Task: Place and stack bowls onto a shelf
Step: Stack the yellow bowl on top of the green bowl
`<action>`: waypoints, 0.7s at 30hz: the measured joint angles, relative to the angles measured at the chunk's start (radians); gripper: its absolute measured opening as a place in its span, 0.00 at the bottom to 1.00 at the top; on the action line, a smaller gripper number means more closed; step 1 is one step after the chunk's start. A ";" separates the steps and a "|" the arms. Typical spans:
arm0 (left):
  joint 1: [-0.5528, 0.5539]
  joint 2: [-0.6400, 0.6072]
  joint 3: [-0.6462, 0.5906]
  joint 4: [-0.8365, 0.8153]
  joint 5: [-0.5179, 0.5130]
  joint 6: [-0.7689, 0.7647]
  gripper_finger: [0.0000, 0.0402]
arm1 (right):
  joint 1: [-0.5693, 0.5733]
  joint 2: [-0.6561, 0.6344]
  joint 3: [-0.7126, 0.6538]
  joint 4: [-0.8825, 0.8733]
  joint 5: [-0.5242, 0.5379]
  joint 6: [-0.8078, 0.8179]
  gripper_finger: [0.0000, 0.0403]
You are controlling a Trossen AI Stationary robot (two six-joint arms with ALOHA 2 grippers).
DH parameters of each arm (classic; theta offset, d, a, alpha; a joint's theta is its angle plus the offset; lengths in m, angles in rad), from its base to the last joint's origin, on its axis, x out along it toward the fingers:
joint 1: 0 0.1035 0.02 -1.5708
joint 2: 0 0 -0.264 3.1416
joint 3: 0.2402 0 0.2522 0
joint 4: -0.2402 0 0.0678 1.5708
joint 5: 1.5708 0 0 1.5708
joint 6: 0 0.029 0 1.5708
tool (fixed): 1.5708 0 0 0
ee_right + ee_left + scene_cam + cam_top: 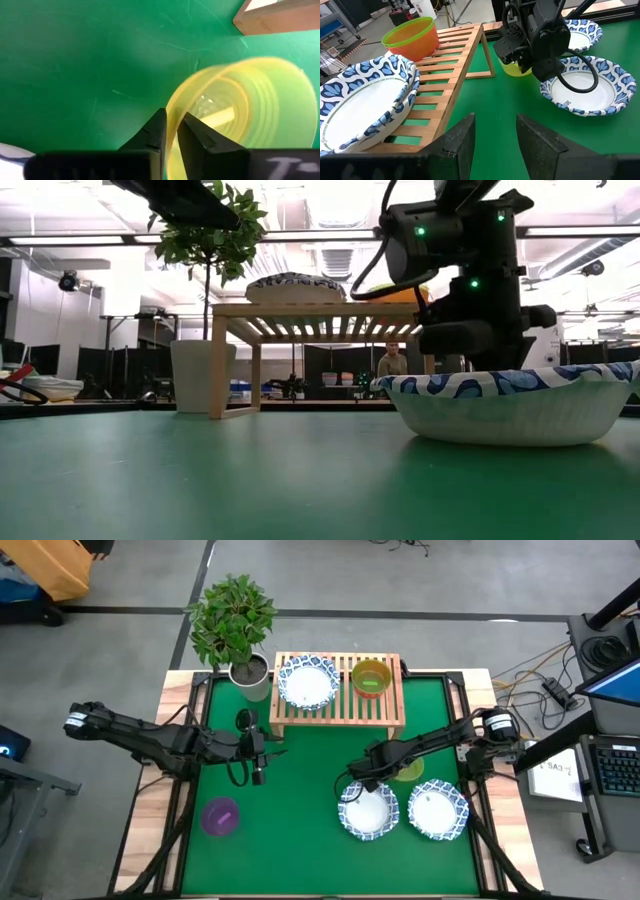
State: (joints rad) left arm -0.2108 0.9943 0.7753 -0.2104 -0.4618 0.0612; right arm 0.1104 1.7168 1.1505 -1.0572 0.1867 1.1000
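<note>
The light-wood shelf point(338, 712) stands at the table's far side. On its slats sit stacked white bowls with blue rims point(307, 683) point(362, 102) and a red bowl with a green one nested inside point(371, 678) point(412, 37). Two more white blue-rimmed bowls point(368, 810) point(437, 810) rest on the mat at near right, and a purple bowl point(220, 816) at near left. My right gripper point(378, 766) point(172, 132) is shut on a yellow-green bowl point(408, 770) point(235, 105) just in front of the shelf. My left gripper point(258, 758) point(495, 140) hovers open, left of centre, touching nothing. My right gripper pinches the yellow-green bowl's rim point(172, 117) between its two fingers, one finger inside the bowl and one outside. The fingers come from above, slanting down. Whether the bowl's bottom is on the mat, I cannot tell.
A white plant pot with a leafy plant point(250, 675) stands at the shelf's left end. The shelf's right part point(393, 690) holds the red and green bowls. Open green mat lies between the two arms point(305, 800). A person shows in the room beyond the table point(392, 360).
</note>
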 joint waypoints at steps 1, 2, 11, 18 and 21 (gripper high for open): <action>0.000 0.000 0.000 0.000 0.000 0.000 0.31 | 0.000 0.000 -0.001 0.000 0.000 -0.001 0.06; 0.000 0.000 0.000 0.000 0.000 0.000 0.31 | 0.000 -0.002 -0.001 0.000 -0.001 -0.005 0.05; 0.000 0.000 0.000 0.000 0.000 0.000 0.31 | 0.000 -0.046 0.027 -0.030 -0.016 -0.049 0.02; 0.000 0.000 0.000 0.000 0.000 0.000 0.31 | 0.000 -0.151 0.089 -0.067 -0.103 -0.164 0.02; 0.000 0.000 0.000 0.001 0.000 0.000 0.31 | 0.006 -0.208 0.130 -0.062 -0.166 -0.236 0.02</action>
State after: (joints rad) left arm -0.2108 0.9943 0.7753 -0.2096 -0.4614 0.0612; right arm 0.1163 1.5092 1.2807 -1.1197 0.0205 0.8641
